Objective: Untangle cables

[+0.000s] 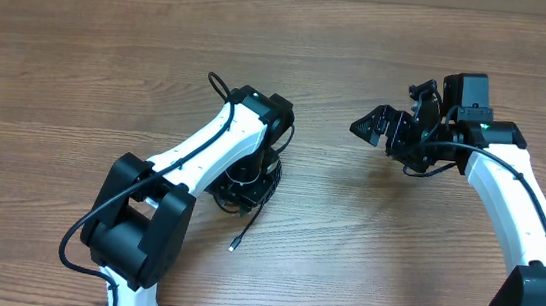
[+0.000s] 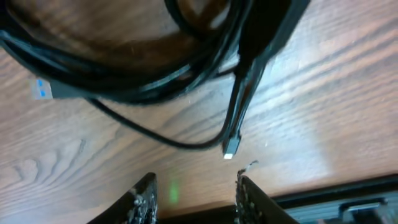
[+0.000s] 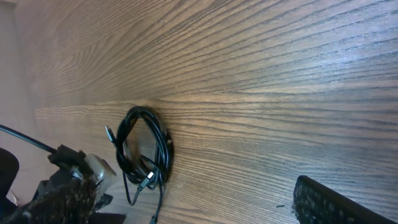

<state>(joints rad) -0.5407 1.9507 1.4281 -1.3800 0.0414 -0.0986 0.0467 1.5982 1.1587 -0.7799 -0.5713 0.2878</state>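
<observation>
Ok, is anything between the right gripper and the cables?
Nothing visible on the table: only bare wood lies between the right gripper and the cables. The left arm, though, hangs over the bundle, covering much of it from above.

The bench (image 1: 361, 282) is brown wood with long wavy lines running across it, and light shines off it in places. The black cables (image 2: 137, 92) lie on it in one round bunch, looped over and over each other. From the right wrist view the bunch looks like a ring lying flat on the wood. One thin cord (image 1: 251, 221) runs out of the bunch toward the robot's side and ends in a small silver tip (image 2: 230, 148). A blue plug (image 2: 41, 89) pokes out at one side of the bunch.
</observation>
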